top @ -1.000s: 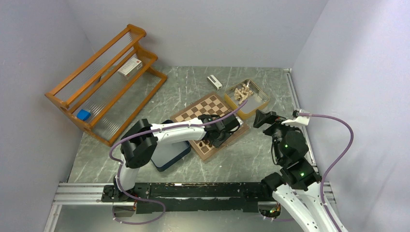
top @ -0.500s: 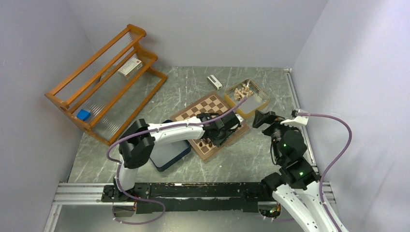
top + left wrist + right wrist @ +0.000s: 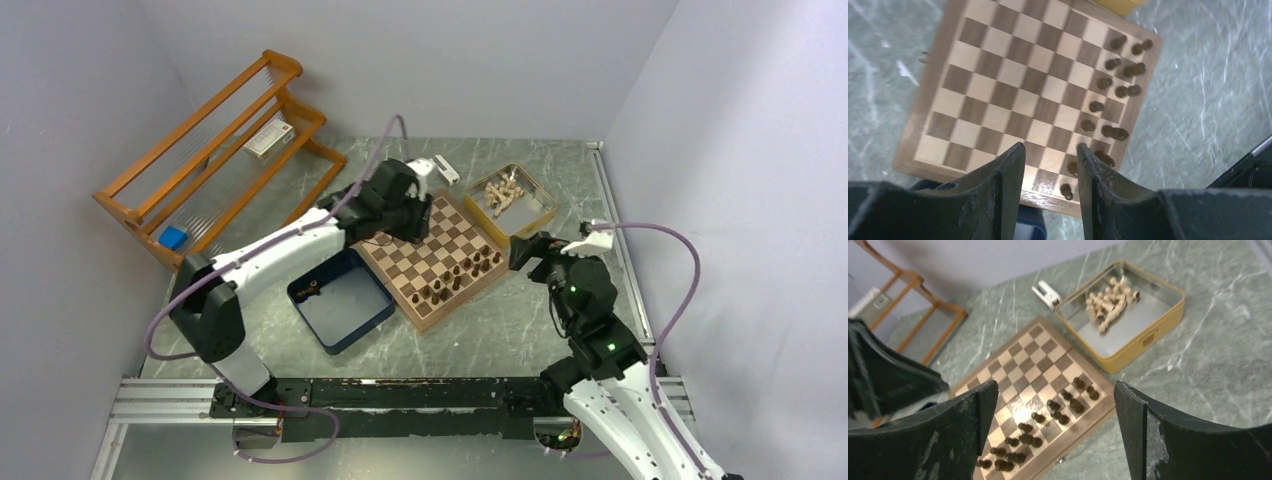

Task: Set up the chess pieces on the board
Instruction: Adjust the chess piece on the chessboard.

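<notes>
Beside the board (image 3: 440,250), top view only: the whole blue box (image 3: 345,305)

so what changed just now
The left gripper lifted off the dark pieces at the near edge of the board and swung to its far left corner, jaws apart, empty, uncovering the blue box. The right gripper edged toward the board. Board, pieces and tin stayed put.

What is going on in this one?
Two robot arms are setting up chess pieces. The dark pieces stand in two rows along the edge of the board nearest the right arm. The left hand hovers open and empty above the board. The right hand, open too, hangs beside it. The pale pieces lie in the yellow tin.
</notes>
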You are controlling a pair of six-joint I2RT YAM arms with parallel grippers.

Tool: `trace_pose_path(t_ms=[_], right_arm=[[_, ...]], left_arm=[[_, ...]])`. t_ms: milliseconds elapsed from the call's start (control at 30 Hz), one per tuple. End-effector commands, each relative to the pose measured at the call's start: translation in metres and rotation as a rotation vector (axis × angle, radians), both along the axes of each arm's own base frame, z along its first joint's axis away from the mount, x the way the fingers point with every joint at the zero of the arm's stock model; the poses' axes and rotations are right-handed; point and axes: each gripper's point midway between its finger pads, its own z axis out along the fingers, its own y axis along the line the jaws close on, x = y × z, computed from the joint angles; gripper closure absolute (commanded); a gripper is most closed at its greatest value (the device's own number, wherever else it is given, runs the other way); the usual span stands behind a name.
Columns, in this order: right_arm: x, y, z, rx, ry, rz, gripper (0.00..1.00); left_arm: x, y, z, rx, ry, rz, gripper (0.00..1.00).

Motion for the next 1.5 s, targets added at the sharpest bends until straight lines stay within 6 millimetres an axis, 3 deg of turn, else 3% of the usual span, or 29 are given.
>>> trace_pose_path(t_ms=[0,133,333,567,600,633,667,1333,1467], right_arm=[[0.007,0.028,-0.029,-0.032,0.087,0.128,0.14],[0.016,0.045,-0.055,-0.094,0.161,0.207,0.24],[0.031,0.062,-0.095,-0.198,0.302,0.282,0.48],[0.045,0.084,-0.123,-0.222,0.394,0.363,0.53],[0.046,0.086,-0.126,-0.223,0.41,0.37,0.54],[0.047,0.088,-0.129,-0.222,0.425,0.374,0.54],[0.048,0.088,-0.132,-0.225,0.439,0.373,0.54],[0.06,0.091,-0.166,-0.287,0.551,0.372,0.69],[0.06,0.092,-0.162,-0.292,0.545,0.377,0.77]], left_arm=[[0.019,0.028,0.036,-0.165,-0.038,0.054,0.52],[0.024,0.062,0.055,-0.188,-0.117,0.09,0.53],[-0.002,0.094,0.058,-0.147,-0.216,0.046,0.49],[-0.027,0.116,0.048,-0.118,-0.313,-0.026,0.38],[-0.029,0.117,0.045,-0.117,-0.321,-0.031,0.25],[-0.03,0.118,0.044,-0.116,-0.329,-0.038,0.04],[-0.031,0.118,0.044,-0.115,-0.338,-0.043,0.01],[-0.029,0.135,0.055,-0.059,-0.42,-0.023,0.0],[-0.029,0.135,0.055,-0.055,-0.418,-0.026,0.0]])
